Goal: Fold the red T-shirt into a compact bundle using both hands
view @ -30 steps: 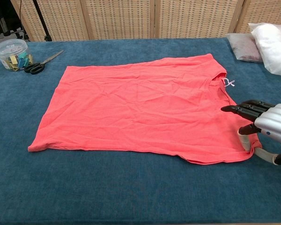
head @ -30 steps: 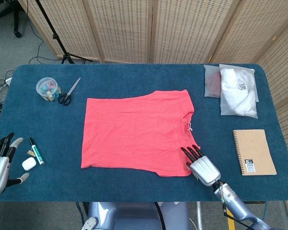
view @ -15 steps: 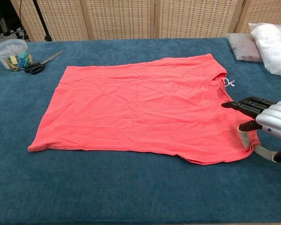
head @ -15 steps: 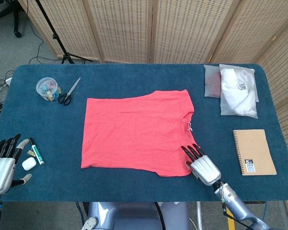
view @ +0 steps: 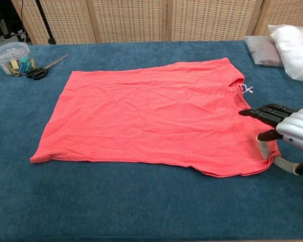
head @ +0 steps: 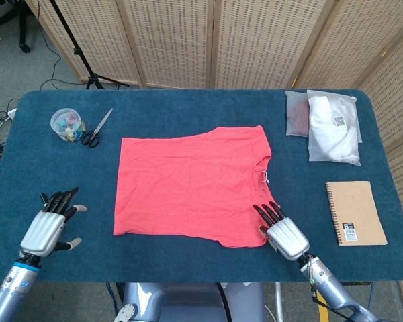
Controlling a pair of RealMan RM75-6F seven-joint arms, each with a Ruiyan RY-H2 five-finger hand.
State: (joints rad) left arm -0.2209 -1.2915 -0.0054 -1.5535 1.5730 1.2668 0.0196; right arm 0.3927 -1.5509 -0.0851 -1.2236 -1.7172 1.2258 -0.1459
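The red T-shirt lies spread flat on the blue table, collar toward the right; the chest view shows the shirt lightly wrinkled. My right hand is at its near right corner, with the dark fingertips reaching over the shirt's edge. The fingers are straight and hold the corner, and the right hand shows at the chest view's right edge. My left hand hovers over the table's near left, fingers spread and empty, well left of the shirt's hem. It does not show in the chest view.
A clear tub of clips and scissors sit at the back left. A bagged white item and a dark pouch lie at the back right. A brown notebook is right of the shirt.
My left hand has moved right and further onto the table, now covering the marker and small white case seen earlier. The right hand and the shirt have stayed in place.
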